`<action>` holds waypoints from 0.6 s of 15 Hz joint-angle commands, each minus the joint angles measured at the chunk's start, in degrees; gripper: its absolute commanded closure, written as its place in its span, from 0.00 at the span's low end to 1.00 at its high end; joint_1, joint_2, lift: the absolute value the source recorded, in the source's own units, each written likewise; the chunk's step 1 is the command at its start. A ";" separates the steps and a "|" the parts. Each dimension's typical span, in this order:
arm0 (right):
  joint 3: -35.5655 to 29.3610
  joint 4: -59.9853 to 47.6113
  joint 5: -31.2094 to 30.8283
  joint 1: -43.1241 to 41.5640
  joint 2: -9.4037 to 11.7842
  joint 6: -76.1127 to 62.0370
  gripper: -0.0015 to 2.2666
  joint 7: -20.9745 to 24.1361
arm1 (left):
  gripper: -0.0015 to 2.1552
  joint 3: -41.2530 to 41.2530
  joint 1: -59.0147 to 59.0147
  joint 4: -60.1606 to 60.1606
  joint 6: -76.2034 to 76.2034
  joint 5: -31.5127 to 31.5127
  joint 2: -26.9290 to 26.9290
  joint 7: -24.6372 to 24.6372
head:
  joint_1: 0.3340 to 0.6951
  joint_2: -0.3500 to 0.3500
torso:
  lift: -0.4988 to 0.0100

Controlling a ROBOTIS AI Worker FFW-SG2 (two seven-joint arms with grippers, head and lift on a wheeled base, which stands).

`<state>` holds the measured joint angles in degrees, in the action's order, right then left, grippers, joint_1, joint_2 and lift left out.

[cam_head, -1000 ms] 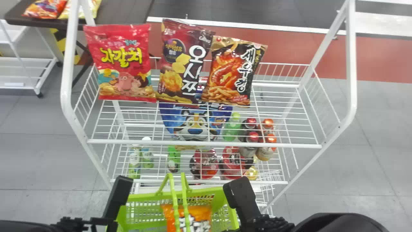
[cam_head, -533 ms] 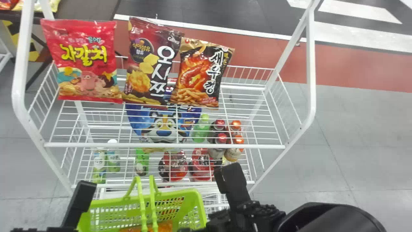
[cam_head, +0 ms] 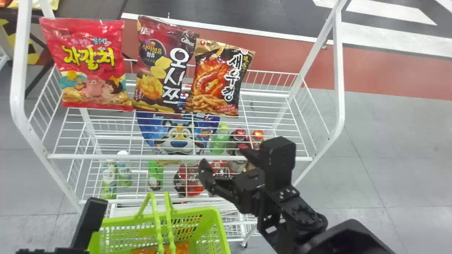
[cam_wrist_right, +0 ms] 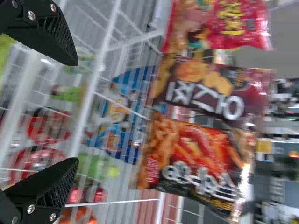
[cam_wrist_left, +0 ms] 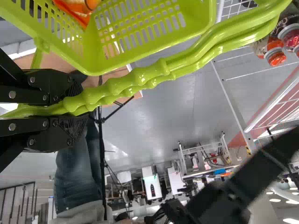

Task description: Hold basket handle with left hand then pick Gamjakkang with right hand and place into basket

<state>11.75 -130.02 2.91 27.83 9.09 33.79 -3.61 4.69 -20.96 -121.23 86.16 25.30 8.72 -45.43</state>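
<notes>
Red bag [cam_head: 86, 63]: propped up at the left of the rack's [cam_head: 183, 157] top wire shelf.
Maroon bag [cam_head: 160, 70]: in the middle, right beside the black-and-orange bag [cam_head: 219, 79].
Gamjakkang: from where I stand, can't tell which bag it is; those three share the shelf, and an orange bag [cam_head: 180, 248] sits in the green basket [cam_head: 213, 213].
Left gripper [cam_head: 90, 215]: down by the basket's left side, fingers closed around both handles [cam_wrist_left: 133, 84].
Right gripper [cam_head: 222, 157]: at the rack's front, lower than the bags, fingers spread apart with nothing between them.
Bottles [cam_head: 219, 139]: on a shelf below the bags, near the right gripper.
</notes>
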 commanded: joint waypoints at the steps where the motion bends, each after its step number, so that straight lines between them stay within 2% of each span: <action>1: 0.73 3.55 -0.10 2.23 -1.18 -13.79 0.03 0.27 | 0.94 0.32 -0.05 0.38 -0.24 -0.08 -0.11 -0.01 | 1.00 0.21 | 0.98; 2: 1.43 4.34 -0.45 3.11 -1.27 -17.48 0.03 1.15 | 0.94 0.50 -0.05 0.38 -0.24 -0.08 -0.20 -0.01 | 1.00 0.22 | 0.98; 4: 3.28 5.92 -3.79 5.39 -1.18 -25.92 0.03 6.95 | 0.94 0.50 -0.40 0.38 -0.59 -0.08 -0.20 -0.01 | 1.00 0.22 | 0.98; 9: 0.90 8.21 -3.62 7.41 -0.57 -34.71 0.03 7.74 | 0.94 -1.79 -2.33 0.21 -2.17 -0.08 -0.46 -0.97 | 1.00 0.21 | 0.98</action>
<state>14.01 -122.10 -1.11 34.63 8.45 0.65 4.18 3.40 -22.92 -120.95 84.12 25.21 8.29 -46.28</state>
